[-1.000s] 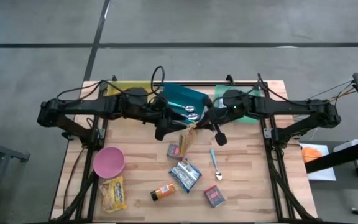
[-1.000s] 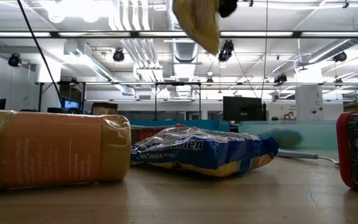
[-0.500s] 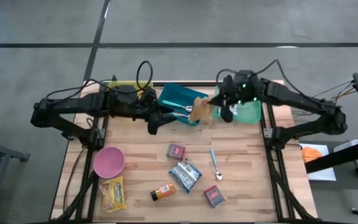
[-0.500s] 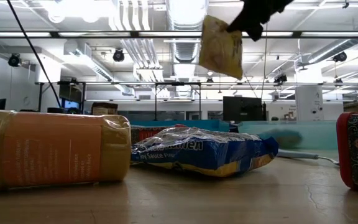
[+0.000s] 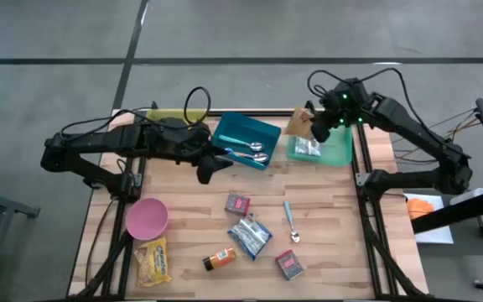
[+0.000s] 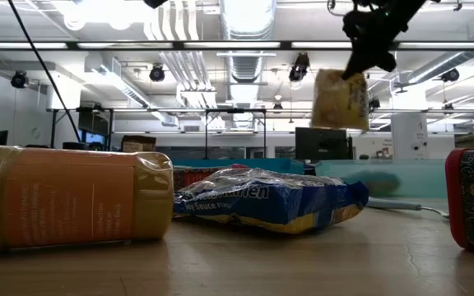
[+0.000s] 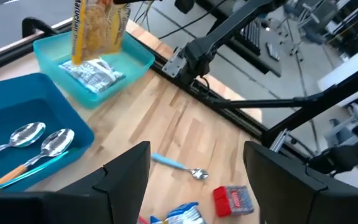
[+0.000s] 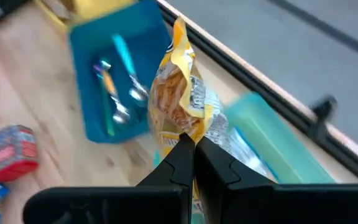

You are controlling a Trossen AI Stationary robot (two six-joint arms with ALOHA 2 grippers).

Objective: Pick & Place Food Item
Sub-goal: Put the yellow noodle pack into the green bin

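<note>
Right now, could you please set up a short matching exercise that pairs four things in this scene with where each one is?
Things:
1. yellow snack packet
2. two spoons
3. pink bowl
4. silver packet

Places:
A. lying in the light green bin
B. on the table near the left edge
C. hanging from the shut right gripper
D. in the blue bin

Pairs: 1-C, 2-D, 3-B, 4-A

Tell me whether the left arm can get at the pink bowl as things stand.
Probably yes. The left gripper is open and empty, and the pink bowl sits on its side of the table with nothing between them.
</note>
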